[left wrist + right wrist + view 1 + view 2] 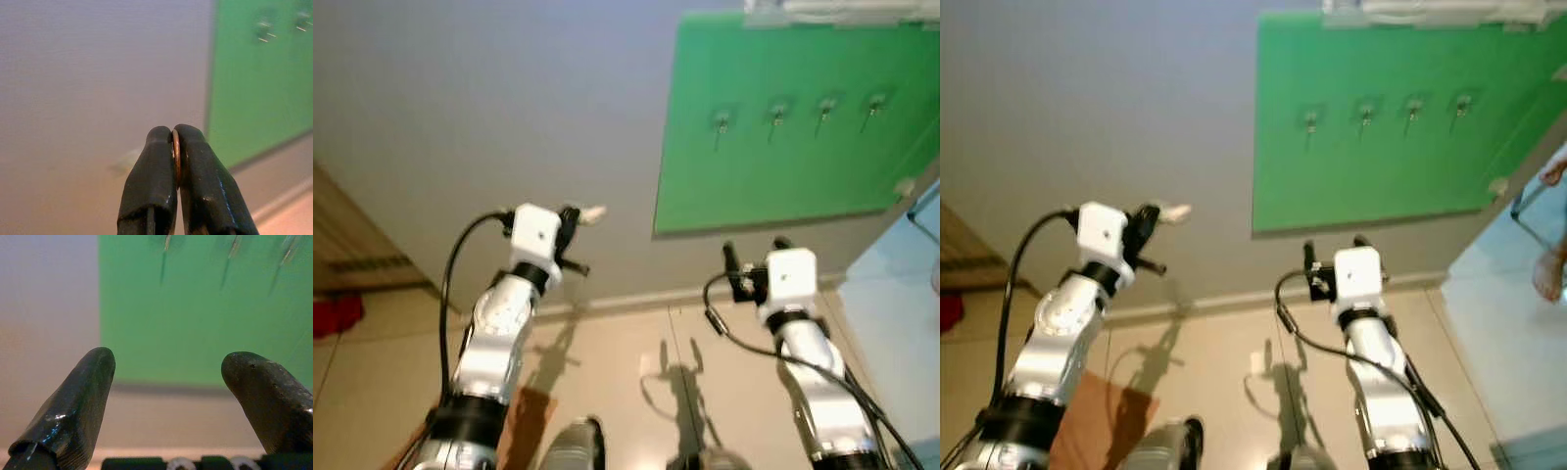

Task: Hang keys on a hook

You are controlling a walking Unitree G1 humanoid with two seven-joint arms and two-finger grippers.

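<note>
left gripper (576, 238): raised in front of the grey wall, its 2 black fingers (151, 186) pinched together on a thin copper-coloured key ring (175, 155); the ring is seen edge-on in the seam between the pads.
keys: only the ring is plain; a pale tag or key (592, 212) juts from the fingertips toward the board, too blurred to name for sure.
right gripper (754, 257): raised as well, fingers spread wide apart with nothing between them.
green board (773, 176): fixed flat on the wall, its lower left corner just above and between the 2 arms.
hooks (722, 122): 4 small metal pegs in 1 level row across the upper half of the board, each sticking out from the wall.
key relation: the hooks lie up and to the right of the left gripper, well apart from it; the leftmost hook is the nearest to the ring.
nearer arm: the right gripper sits almost under the row, but the ring is in the left, so the left arm likely has to travel up and across.
ring axis: a guess from the wrist view is that the ring's plane stands upright, about in line with the fingers, so its opening must be turned to face a peg.
wall (489, 108): plain grey, a pale skirting at its foot.
writing: none readable on board, arms or wall.
</note>
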